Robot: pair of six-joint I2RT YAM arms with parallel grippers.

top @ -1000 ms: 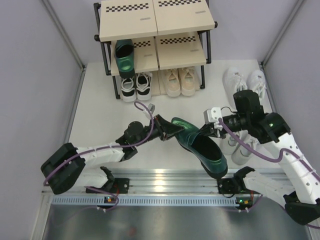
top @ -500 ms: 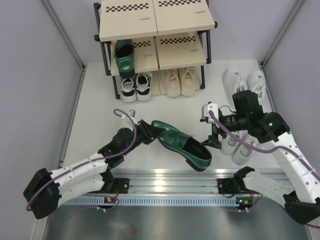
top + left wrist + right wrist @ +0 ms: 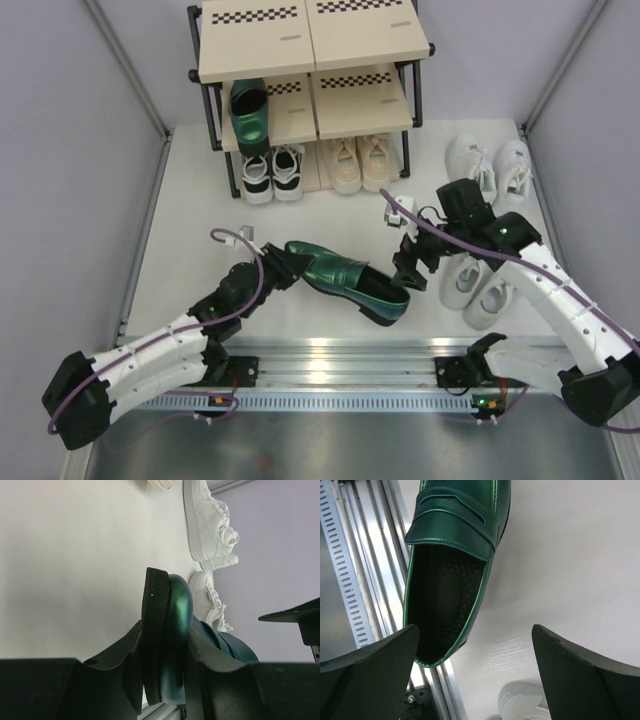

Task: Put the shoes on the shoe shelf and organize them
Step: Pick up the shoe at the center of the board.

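Observation:
My left gripper [image 3: 291, 264] is shut on the toe of a glossy dark green shoe [image 3: 346, 281], which lies low over the table with its heel pointing right. In the left wrist view the toe [image 3: 172, 625] is pinched between both fingers. My right gripper [image 3: 412, 258] hangs open just beyond the heel, holding nothing; its wrist view looks into the shoe's opening [image 3: 451, 555]. The shoe shelf [image 3: 310, 48] stands at the back. The other green shoe [image 3: 249, 112] sits on its middle tier, and black-and-white sneakers [image 3: 272, 173] and beige sneakers [image 3: 361, 163] on the bottom.
One pair of white sneakers [image 3: 489, 160] stands on the table right of the shelf, and another pair [image 3: 479, 287] lies under my right arm. A metal rail [image 3: 340, 355] runs along the near edge. Grey walls close both sides.
My right gripper moved left, open, to just beyond the green shoe's heel. My left arm carried the shoe left and lowered it.

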